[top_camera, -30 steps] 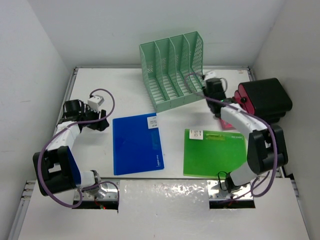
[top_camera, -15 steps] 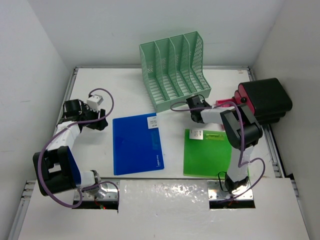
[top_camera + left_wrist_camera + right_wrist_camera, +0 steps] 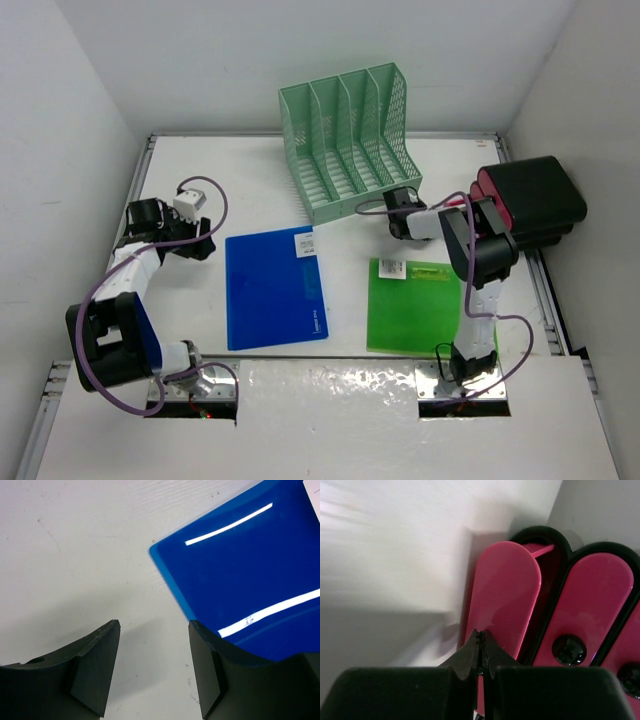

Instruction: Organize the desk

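The white desk (image 3: pixel 240 175) holds a blue folder (image 3: pixel 275 290) at centre-left and a green folder (image 3: pixel 425 305) at centre-right. My left gripper (image 3: pixel 205 246) is open and low over the desk at the blue folder's far left corner (image 3: pixel 165 555); in the left wrist view the gripper (image 3: pixel 154 626) has bare desk between its fingers, and the right finger (image 3: pixel 210 680) overlaps the folder's edge. My right gripper (image 3: pixel 445 210) is shut, with a thin flat pink item (image 3: pixel 505 595) running forward from its tips (image 3: pixel 480 636). That item (image 3: pixel 456 203) reaches toward the black binders.
A mint-green slotted file rack (image 3: pixel 350 140) stands at the back centre. Black binders (image 3: pixel 530 200) with pink spines (image 3: pixel 597 600) lie against the right wall. Walls close in the desk on the left, back and right. The right arm folds over the green folder's far right corner.
The right gripper swung from beside the rack, left to below the rack's front corner, then slightly back right. It also moved down. The left arm has not moved.
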`<state>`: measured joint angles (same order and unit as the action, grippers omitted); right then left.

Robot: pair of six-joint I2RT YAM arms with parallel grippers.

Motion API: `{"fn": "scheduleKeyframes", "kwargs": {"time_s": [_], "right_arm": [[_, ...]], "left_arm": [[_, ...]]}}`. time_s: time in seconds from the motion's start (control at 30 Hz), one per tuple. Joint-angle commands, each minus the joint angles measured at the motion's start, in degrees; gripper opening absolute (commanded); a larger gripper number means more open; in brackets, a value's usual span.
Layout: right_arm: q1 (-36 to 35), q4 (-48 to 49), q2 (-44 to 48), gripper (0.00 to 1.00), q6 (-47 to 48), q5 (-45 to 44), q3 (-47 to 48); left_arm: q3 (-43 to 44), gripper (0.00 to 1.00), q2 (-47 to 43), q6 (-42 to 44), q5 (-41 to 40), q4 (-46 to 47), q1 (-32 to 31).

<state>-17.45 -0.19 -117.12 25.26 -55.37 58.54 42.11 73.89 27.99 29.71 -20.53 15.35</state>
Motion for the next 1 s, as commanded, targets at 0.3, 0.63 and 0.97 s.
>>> {"fn": "scheduleKeyframes", "kwargs": {"time_s": [0.3,0.63,0.97], "right_arm": [[8.49,7.21,-3.90,0.00,9.01,-3.95,6.57],[10.33,5.46,-7.77,0.00,9.90,-6.41,11.94],[12.79,9.23,-5.14,0.00,11.13,-5.53,8.88]], "left_arm": [[0.78,0.56,-0.06,-0.21,0.26,2.25,-0.32],[1.05,0.56,0.47,-0.21,-0.18,2.52,-0.24],[1.22,0.56,0.73,-0.04,-0.18,1.81,-0.24]]}}
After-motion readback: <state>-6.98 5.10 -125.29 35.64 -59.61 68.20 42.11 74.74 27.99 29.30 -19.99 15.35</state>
